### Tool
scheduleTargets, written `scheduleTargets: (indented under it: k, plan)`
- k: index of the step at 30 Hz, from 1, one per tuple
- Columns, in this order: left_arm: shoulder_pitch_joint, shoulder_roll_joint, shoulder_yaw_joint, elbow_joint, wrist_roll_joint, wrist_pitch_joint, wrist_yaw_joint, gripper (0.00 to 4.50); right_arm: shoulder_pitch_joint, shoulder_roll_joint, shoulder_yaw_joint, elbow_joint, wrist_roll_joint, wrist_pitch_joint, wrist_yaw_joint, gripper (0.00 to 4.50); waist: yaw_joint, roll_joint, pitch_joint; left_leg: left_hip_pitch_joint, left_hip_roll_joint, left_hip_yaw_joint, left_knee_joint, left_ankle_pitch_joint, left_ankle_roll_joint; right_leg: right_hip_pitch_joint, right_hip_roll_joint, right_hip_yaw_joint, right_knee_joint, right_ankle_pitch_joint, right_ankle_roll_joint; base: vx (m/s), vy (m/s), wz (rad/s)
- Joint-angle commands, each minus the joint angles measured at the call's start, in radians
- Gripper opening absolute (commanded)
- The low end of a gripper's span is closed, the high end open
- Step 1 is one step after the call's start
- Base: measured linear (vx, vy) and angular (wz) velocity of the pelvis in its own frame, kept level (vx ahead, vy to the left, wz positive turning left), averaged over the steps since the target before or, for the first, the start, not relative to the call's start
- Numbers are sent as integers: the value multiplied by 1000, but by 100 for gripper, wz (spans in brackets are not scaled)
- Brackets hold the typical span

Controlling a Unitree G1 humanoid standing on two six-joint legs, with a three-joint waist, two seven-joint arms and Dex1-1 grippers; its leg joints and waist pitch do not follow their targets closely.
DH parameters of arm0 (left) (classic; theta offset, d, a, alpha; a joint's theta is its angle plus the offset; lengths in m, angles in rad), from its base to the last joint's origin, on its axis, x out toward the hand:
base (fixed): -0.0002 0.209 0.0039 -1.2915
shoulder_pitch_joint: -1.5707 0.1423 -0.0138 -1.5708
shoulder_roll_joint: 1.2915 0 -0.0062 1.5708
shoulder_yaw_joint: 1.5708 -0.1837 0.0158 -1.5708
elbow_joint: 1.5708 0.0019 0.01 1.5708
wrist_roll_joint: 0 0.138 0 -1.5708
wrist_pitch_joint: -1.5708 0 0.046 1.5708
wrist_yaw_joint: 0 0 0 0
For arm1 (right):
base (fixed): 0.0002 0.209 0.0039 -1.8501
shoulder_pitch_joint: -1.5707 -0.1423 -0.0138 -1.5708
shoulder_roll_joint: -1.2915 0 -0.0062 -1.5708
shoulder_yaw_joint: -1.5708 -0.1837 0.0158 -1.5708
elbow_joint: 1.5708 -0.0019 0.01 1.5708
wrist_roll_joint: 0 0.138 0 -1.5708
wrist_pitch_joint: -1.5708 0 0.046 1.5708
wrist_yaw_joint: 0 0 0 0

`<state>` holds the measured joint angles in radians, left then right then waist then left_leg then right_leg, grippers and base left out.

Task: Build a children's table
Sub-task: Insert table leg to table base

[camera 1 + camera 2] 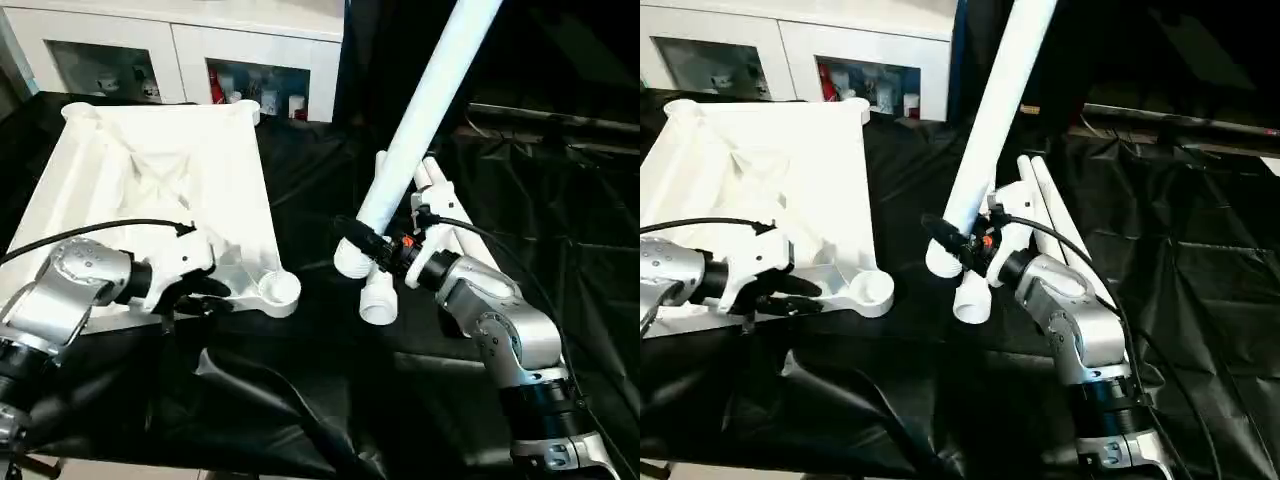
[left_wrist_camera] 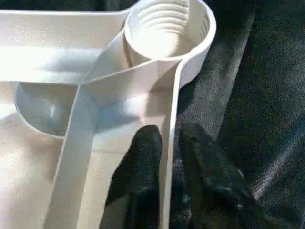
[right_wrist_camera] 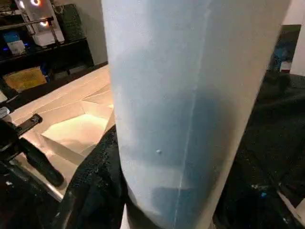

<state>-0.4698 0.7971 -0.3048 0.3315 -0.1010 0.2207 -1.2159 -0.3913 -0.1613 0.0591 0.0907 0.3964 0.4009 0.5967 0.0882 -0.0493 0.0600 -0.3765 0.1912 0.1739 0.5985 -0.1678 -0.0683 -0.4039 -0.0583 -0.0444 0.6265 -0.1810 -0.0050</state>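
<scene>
The white tabletop [image 1: 150,170] lies ribbed side up on the left, with a round threaded corner socket [image 1: 279,290] at its near right corner. My left gripper [image 2: 169,162] straddles the thin rim wall just behind that socket [image 2: 167,28], one black finger on each side, closing on the rim. Right of the socket, my right gripper [image 1: 375,245] is shut on a long white leg [image 1: 430,90]. This leg tilts up and away, its lower end hanging just above the cloth. Other legs [image 1: 445,205] lie on the cloth behind the right gripper.
Black cloth [image 1: 300,400] covers the work surface and bunches in folds near the front edge. A white cabinet [image 1: 200,60] with glass doors stands behind the tabletop. A black cable [image 1: 100,228] arcs over my left forearm.
</scene>
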Motion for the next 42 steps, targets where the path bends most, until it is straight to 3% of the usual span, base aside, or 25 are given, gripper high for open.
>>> scheduleTargets:
  k: [1,8,9,13,18,22,24,28,29,34,42]
  plan:
    - [-13,5,3,7,13,-8,-4,68,-4,-10,-8,3,-3,-10,4,190,-1,28,-65,30,35,-15,-84,-335,-80,29,-76,46,-77,-303,-169,0,0,0]
    - [-3,4,9,43,28,-27,-13,16,-10,-4,-7,11,-6,-15,10,190,-2,28,-64,31,36,-17,-86,-351,-82,28,-77,46,-79,-326,-165,0,0,0]
    - [1,8,8,44,32,-31,-13,13,-10,-4,-6,10,-5,-13,11,190,-2,22,-64,30,37,-16,-86,-345,-79,29,-78,46,-80,-321,-167,0,0,0]
    - [4,7,13,48,30,-34,-10,0,-8,-4,-6,6,2,-3,16,190,-5,23,-64,24,35,-17,-88,-329,-77,34,-78,45,-74,-306,-169,0,0,0]
    - [12,-74,61,11,-53,-22,-2,0,-13,-26,25,-1,36,93,77,190,-2,22,-64,30,37,-14,-84,-318,-68,32,-79,46,-76,-296,-182,0,0,0]
    - [14,-126,55,8,-60,-25,18,0,-29,-23,36,32,15,80,80,190,3,19,-66,29,37,-11,-82,-303,-63,32,-79,46,-76,-274,-185,0,0,0]
    - [18,-169,29,25,-38,-45,49,0,-55,-10,35,67,2,63,73,190,2,13,-65,28,37,-10,-82,-307,-64,32,-80,46,-80,-298,-181,0,0,0]
    - [17,-216,-21,68,31,-79,88,0,-94,-5,45,96,-10,70,79,190,3,10,-61,31,38,-12,-83,-315,-61,28,-82,48,-87,-372,-150,0,0,0]
    - [10,-225,-38,83,63,-86,104,0,-103,-11,55,99,-12,80,88,190,5,3,-59,33,38,-12,-82,-319,-57,26,-83,48,-88,-398,-142,0,0,0]
    - [-6,-240,-54,104,90,-87,116,0,-126,-19,78,138,-37,73,102,190,9,3,-55,38,38,-17,-83,-372,-64,19,-90,46,-103,-519,-107,0,0,0]
    - [-31,-245,-49,139,119,-107,102,0,-163,15,100,275,-86,15,93,190,8,2,-58,36,38,-20,-84,-385,-67,16,-93,45,-108,-537,-100,0,0,0]
